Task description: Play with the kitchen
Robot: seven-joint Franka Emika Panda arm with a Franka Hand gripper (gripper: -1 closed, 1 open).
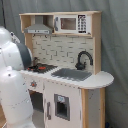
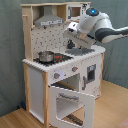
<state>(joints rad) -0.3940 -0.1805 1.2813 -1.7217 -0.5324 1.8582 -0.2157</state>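
Observation:
The kitchen (image 1: 70,85) is a tall toy of light wood and white panels, seen in both exterior views. It has a grey hood (image 1: 38,30), a black faucet (image 1: 83,60), a grey sink (image 1: 71,74) and a red-ringed hob (image 1: 44,67). In the second exterior view its oven door (image 2: 73,103) hangs open and a small metal pot (image 2: 46,56) stands on the hob (image 2: 59,58). My gripper (image 2: 71,36) hovers above the counter at the sink, above and well to the right of the pot. In the first exterior view my own white arm (image 1: 12,75) hides it.
A toy microwave (image 1: 70,23) sits in the upper shelf. A grey curtain (image 1: 115,45) hangs behind the kitchen. The floor (image 2: 112,107) is light wood. My arm reaches in from the second exterior view's right (image 2: 112,34), over the sink side.

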